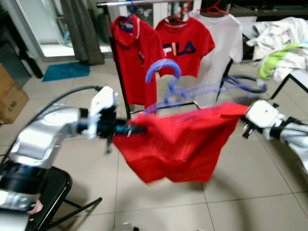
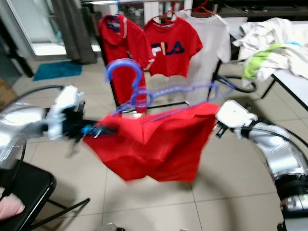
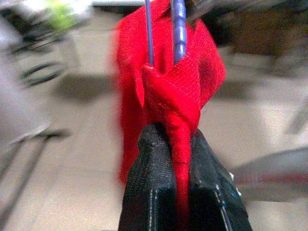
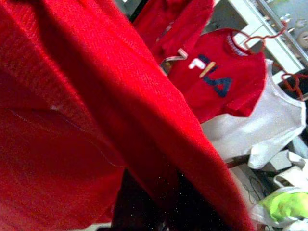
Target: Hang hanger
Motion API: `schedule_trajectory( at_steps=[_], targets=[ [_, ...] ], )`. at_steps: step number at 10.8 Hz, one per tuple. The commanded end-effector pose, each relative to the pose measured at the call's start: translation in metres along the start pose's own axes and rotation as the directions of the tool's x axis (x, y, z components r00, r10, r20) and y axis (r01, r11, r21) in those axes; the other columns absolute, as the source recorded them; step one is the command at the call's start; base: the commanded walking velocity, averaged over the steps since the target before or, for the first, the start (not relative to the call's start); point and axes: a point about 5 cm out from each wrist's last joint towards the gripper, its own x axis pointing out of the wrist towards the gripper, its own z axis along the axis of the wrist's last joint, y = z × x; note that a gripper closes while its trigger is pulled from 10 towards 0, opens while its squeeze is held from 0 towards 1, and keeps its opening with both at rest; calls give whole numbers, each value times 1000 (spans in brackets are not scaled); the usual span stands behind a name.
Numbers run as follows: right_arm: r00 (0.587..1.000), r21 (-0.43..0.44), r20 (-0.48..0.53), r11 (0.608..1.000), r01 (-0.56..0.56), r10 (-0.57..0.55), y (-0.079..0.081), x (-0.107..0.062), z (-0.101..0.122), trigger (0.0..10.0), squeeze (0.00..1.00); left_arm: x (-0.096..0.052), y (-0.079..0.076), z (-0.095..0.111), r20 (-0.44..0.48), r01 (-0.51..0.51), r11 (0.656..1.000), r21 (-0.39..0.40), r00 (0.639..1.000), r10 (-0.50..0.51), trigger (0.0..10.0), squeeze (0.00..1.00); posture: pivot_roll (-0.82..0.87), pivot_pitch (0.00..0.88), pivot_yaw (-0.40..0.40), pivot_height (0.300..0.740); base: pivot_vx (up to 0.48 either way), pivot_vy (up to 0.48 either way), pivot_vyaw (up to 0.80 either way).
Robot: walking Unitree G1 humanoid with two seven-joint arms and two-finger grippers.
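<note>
The clothes rail (image 1: 144, 3) carries a red polo (image 1: 134, 57), a red FILA shirt (image 1: 185, 45) and a white shirt (image 1: 221, 43); it looks nearly full. Well below and in front of the rail, a red shirt (image 1: 180, 144) hangs spread between both arms so its blue hanger (image 1: 166, 77) keeps the hook upward. The left gripper (image 3: 180, 178) pinches one shoulder fold. The right gripper (image 1: 243, 125) is closed on the shirt's edge.

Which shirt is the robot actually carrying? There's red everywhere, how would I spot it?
Find the clothes rail at the back with three hung shirts. In front of it, the plain red shirt on a blue plastic hanger is stretched between the left gripper and right gripper, not hanging on the rail.
</note>
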Motion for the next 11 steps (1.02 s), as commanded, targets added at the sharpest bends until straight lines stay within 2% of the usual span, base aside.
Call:
schedule_trajectory(
  at_steps=[1, 2, 3, 4, 5, 6, 7, 8, 9, 10, 11],
  targets=[
    [983, 77, -67, 981, 177, -172, -39, -25, -9, 0, 0, -18, 17, -18, -139, -188, 982, 28, 972, 190, 0, 0, -29, 0, 46, 740, 0, 0, 0],
    [984, 97, -20, 979, 181, -180, -43, -23, 1, 0, 0, -23, 22, -31, -220, -291, 955, 63, 929, 298, 0, 0, -30, 0, 46, 740, 0, 0, 0],
    [982, 100, -7, 977, 188, -188, -45, -23, 4, 0, 0, -21, 15, -34, -217, -250, 965, 84, 940, 262, 0, 0, -31, 0, 47, 740, 0, 0, 0],
    [974, 98, -12, 969, 225, -225, -52, -22, 7, 0, 0, -5, -11, -43, -219, -85, 993, 87, 970, 102, 0, 0, -33, 0, 50, 740, 0, 0, 0],
    [971, 106, -12, 965, 239, -239, -55, -20, 10, 0, 0, 7, -17, -45, -180, -71, 988, 134, 979, 94, 0, 0, -36, 0, 49, 740, 0, 0, 0],
    [984, 110, -56, 979, 172, -167, -38, -12, 4, 0, 0, 11, 3, -32, 8, -299, 949, 99, 954, 300, 0, 0, -40, 0, 48, 740, 0, 0, 0],
    [994, 184, -94, 981, 65, -48, -12, -7, -6, 10000, 0, 1, 20, -21, 103, -455, 889, 48, 888, 449, 0, 0, -40, 0, 36, 740, 0, 0, 0],
    [989, 177, -126, 982, -60, 83, 25, -5, -18, 10000, 0, -13, 37, -7, 180, -607, 795, 6, 783, 596, 0, 0, -38, 0, 32, 740, 0, 0, 0],
    [970, 303, -108, 936, -178, 220, 95, -2, -28, 10000, 1000, -32, 53, 4, 221, -704, 710, -18, 690, 690, 0, 0, -29, 0, 25, 740, 0, 0, 0],
    [959, 338, -74, 912, -234, 274, 119, -2, -23, 10000, 1000, -31, 53, 4, 219, -676, 737, 5, 720, 659, 0, 0, -30, 0, 29, 740, 0, 0, 0],
    [930, 376, 28, 858, -349, 366, 147, -5, -5, 10000, 1000, -22, 50, 9, 250, -599, 801, 12, 777, 578, 0, 0, -34, 0, 36, 740, 0, 0, 0]
  ],
)
